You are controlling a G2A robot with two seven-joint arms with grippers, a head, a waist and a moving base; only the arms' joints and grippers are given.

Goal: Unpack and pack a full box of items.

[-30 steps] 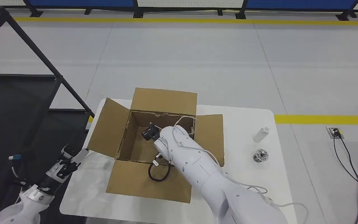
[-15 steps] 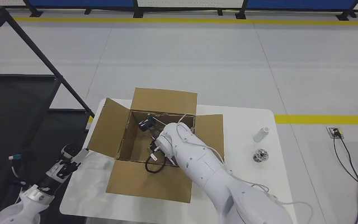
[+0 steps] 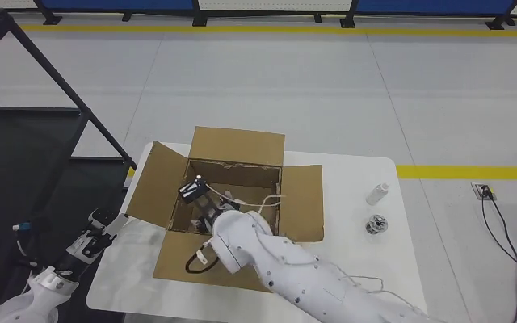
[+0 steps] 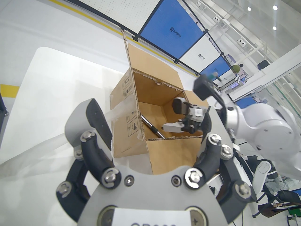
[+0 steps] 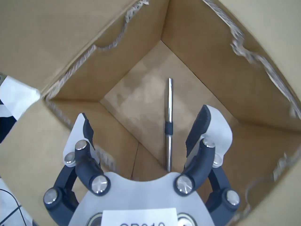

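r gripper [image 5: 144, 116] shifted left in box [image 3: 238, 145]; open

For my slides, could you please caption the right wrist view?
Open right gripper within the open cardboard box, pointing down at a black-banded metal rod in the bottom.

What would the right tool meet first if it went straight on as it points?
Probably the metal rod lying on the floor of the box: it sits between the open fingers of the right tool, nearer one of them. Depth is unclear, so the bare cardboard beside it could come first.
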